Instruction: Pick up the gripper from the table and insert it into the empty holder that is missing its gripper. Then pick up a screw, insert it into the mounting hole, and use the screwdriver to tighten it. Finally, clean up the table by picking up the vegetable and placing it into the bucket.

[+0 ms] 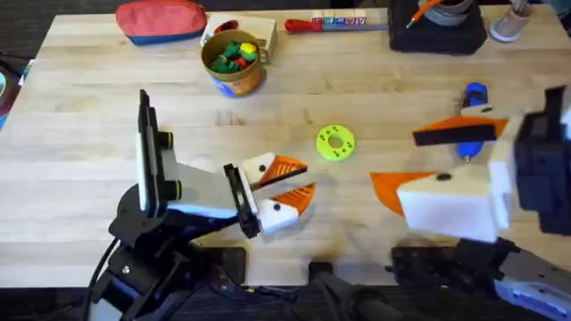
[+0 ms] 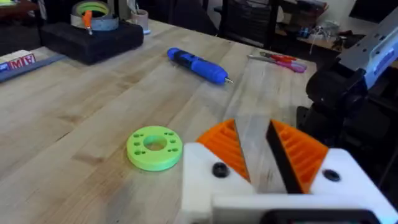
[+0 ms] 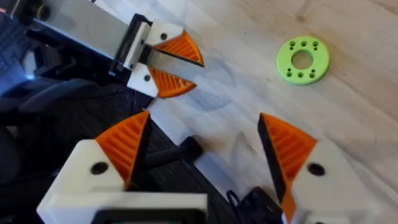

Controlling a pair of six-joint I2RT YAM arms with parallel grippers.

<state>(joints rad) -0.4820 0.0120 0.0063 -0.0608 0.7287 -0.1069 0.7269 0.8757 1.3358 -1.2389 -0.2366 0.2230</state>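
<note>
**Open right gripper beside the screwdriver: line up before closing**

At the left of the overhead view, the left gripper sits low over the table. Its orange pads are a little apart with bare wood between them, and it holds nothing. The bucket stands beyond it near the far edge, with green, red and yellow pieces already inside. I see no vegetable loose on the wood, so the cleanup looks done or not needed.

Towards the middle, a green disc lies flat between the two grippers, touching neither. I cannot find a loose orange wedge or a plain white holder. Every finger mount in view carries an orange pad.

Right of the disc, the right gripper is spread wide and empty. The screwdriver lies just beyond its far finger, and that finger partly covers it from above. The left wrist view shows the blue body flat on the wood, with the thin tip at one end.

I judge the grasp on the screwdriver not to be the step in hand; the right gripper is turned towards the green disc and the left gripper. To do that grasp well when it is wanted:
- Turn the wrist so the pads cross the blue barrel rather than run along it.
- Centre on the thick body, away from the tip.
- Come down until the pads straddle it before closing, since a round barrel will likely roll if only one pad nudges it.
</note>
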